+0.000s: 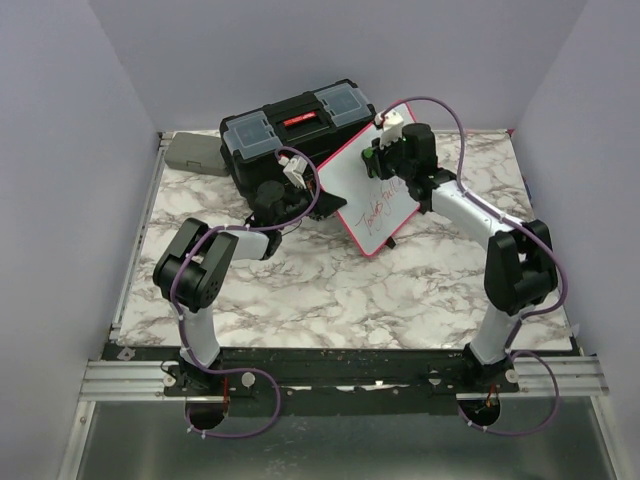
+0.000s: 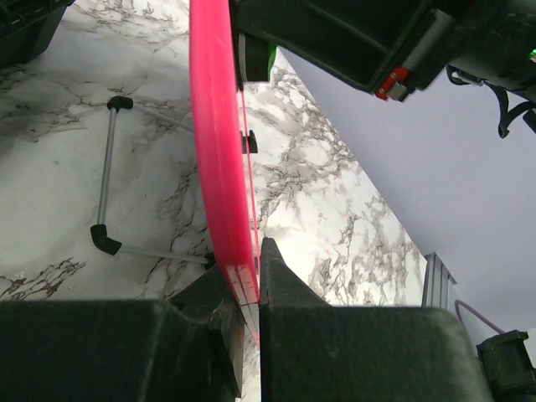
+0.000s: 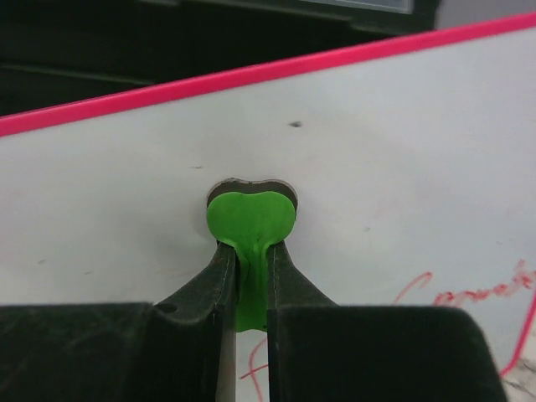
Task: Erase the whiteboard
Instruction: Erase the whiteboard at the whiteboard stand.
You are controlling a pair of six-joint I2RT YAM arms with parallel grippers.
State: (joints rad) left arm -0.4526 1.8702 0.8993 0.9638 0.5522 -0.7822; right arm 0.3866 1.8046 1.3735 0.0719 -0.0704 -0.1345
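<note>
- Standing tilted on the marbled bench (image 1: 350, 290), the whiteboard (image 1: 355, 195) has its white face turned up toward the arms and its back toward a black toolbox (image 1: 300, 120) at the far side. I cannot tell whether it touches the toolbox.
- The left fingers (image 2: 278, 280) are clamped shut on the board's pink frame. The frame's edge rises from between them, with one finger on each face.
- Seen from above, that grip sits on the board's left edge, near the toolbox's front.
- The right fingers (image 3: 219, 276) are pinched closed on the stem of a green eraser (image 3: 251, 216). Its rounded head lies flat against the white face, and a thin dark rim of pad shows around it.
- The eraser touches the board in its upper part, a little below the pink top frame. It is above and to the left of the red writing (image 3: 469, 293).
- In the top view the writing runs across the board's lower half, apart from the eraser.
- A wire stand (image 2: 105, 167) with black feet rests on the bench behind the board, in the left wrist view.
</note>
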